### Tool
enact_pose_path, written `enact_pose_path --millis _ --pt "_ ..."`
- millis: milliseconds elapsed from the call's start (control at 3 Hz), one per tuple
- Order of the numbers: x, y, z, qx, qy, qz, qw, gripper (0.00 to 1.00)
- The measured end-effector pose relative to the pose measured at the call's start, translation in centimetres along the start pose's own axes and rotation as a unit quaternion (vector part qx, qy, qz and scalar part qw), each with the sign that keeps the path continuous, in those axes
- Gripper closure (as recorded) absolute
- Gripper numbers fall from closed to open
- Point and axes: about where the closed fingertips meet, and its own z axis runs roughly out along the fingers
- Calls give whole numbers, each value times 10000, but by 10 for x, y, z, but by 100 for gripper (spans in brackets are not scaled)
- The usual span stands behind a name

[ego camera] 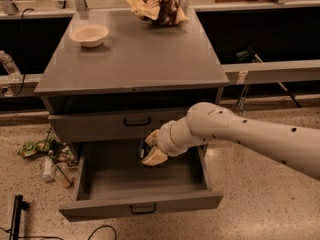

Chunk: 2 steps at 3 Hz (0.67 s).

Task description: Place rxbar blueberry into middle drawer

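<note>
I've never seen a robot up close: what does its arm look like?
The arm is a smooth, cream-white tube dotted with small dark holes, with a ringed wrist. Its end effector, over the open middle drawer, has pale tan fingers. No cables show on it.

Smooth cream-white tubular arm (250,134) dotted with small dark holes, ringed wrist collar, tan-fingered two-finger gripper (149,149) seen below the front edge of the grey metal desk (135,59), near its middle

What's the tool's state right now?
Tool: closed on the rxbar blueberry, over the open middle drawer.
</note>
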Motion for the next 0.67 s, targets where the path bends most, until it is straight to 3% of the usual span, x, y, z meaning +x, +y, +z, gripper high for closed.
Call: enact_pose_path --millis 333,667 --pt "18 -1 18 -9 -9 49 10000 100" --pt "59 -7 66 -75 -45 33 10000 100"
